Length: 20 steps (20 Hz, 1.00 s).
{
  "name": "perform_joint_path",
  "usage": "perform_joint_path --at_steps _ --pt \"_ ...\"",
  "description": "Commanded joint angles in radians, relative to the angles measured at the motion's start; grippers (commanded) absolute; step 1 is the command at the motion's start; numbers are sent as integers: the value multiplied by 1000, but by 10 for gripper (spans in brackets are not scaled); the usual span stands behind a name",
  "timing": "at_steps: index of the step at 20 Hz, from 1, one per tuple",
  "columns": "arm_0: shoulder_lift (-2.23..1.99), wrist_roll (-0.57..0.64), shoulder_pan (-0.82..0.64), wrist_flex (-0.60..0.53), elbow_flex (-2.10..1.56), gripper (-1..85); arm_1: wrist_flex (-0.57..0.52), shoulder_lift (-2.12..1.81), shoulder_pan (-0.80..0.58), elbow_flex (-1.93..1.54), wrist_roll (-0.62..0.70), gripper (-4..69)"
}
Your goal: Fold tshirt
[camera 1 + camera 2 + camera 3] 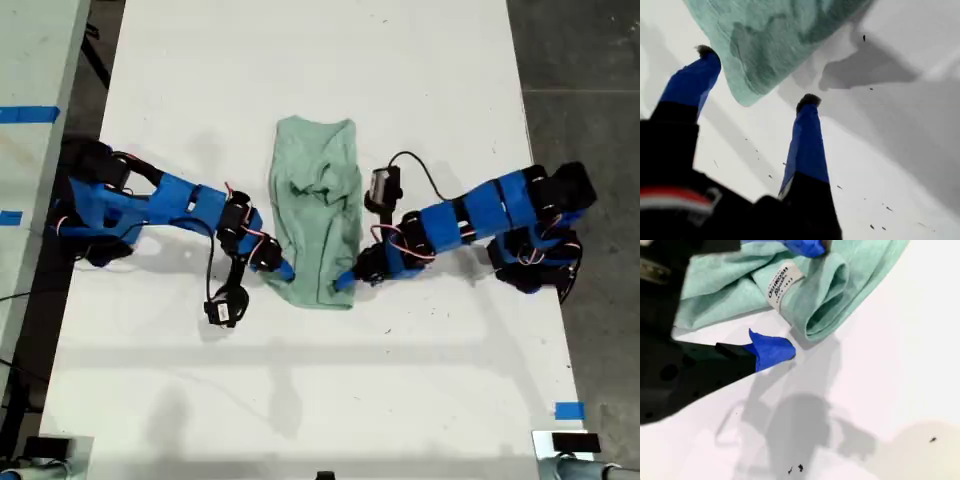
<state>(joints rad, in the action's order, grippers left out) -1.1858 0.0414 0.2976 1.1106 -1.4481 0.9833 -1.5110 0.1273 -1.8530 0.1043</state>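
Note:
The pale mint-green tshirt point(315, 215) lies folded into a narrow upright strip in the middle of the white table point(400, 80). My first gripper point(287, 270) sits at the strip's near corner on the exterior view's left. It is open, and in the first wrist view the rounded corner of the tshirt point(780, 35) lies between the spread fingers of the first gripper point(757, 75). My second gripper point(345, 282) is at the other near corner, open. In the second wrist view the second gripper point(797, 297) has one finger over the tshirt point(850, 285) beside its white label point(784, 285) and the other on the table.
A black camera module point(222, 308) hangs on a cable beside the first arm. A blue tape mark point(569, 410) sits near the table's edge at the exterior view's lower right. A second table with blue tape point(28, 113) stands at the exterior view's left, and dark floor point(590, 90) lies at its right.

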Motion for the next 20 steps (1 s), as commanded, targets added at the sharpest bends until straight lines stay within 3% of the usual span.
perform_joint_path --at_steps 1,3,5,6,7,10,13,15,17,20 --pt "44 -8 14 -66 75 241 -64 110 -11 135 15 294" --pt "103 -12 15 -123 78 191 -92 225 -11 207 9 263" --pt "127 -25 26 -167 87 7 -101 311 -2 265 -23 115" --pt "127 -28 34 -186 91 1 -115 334 8 282 -31 19" --pt "127 -38 41 -186 101 0 -124 341 18 293 -40 -15" --pt "103 -40 63 -141 153 0 -74 291 46 310 -46 -15" --pt "114 -6 110 55 393 0 92 207 95 426 -15 -15" --pt "137 29 153 120 537 0 210 196 146 574 11 -15" --pt "170 43 210 132 647 0 229 230 212 695 21 -15" --pt "179 38 293 61 681 0 241 362 298 910 6 -15"
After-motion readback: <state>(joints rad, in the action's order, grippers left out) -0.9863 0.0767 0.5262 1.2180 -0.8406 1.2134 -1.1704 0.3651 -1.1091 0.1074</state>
